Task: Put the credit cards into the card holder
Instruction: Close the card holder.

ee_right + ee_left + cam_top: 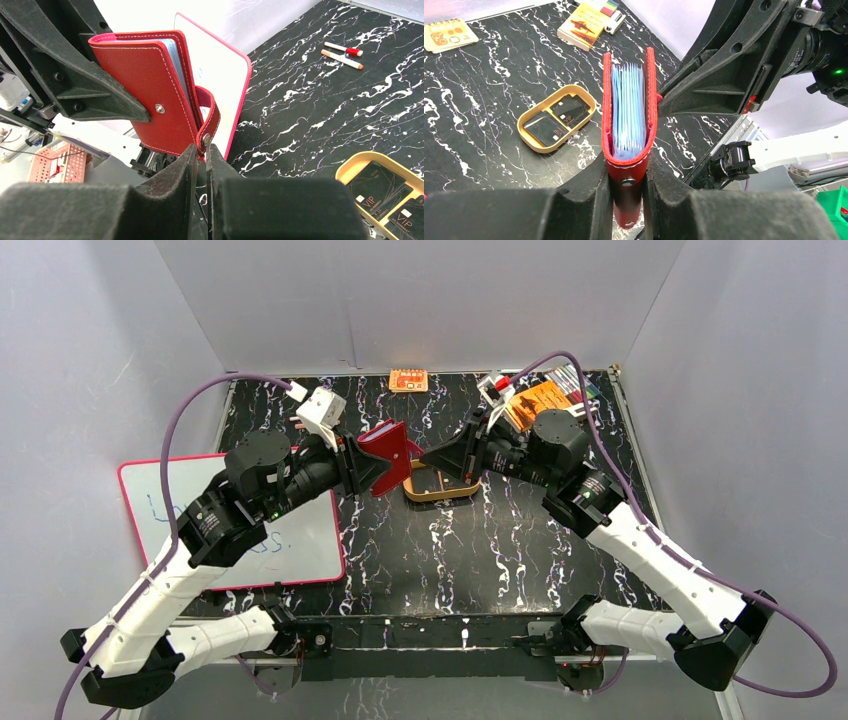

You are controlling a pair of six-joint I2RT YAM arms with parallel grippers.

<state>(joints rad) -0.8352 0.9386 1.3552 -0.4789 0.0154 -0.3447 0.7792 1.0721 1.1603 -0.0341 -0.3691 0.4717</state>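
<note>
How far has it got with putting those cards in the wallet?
Early days. Done: the red leather-like wallet is up in the air. In hand: the left gripper clamps its covers while the right gripper pinches its snap tab. Left: two dark VIP cards lie in the tan oval tray, not yet pocketed.

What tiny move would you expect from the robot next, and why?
Probably the right gripper pulls the tab it pinches outward, swinging the wallet open: the left gripper holds it nearly closed, and two dark cards lie in the tray.
</note>
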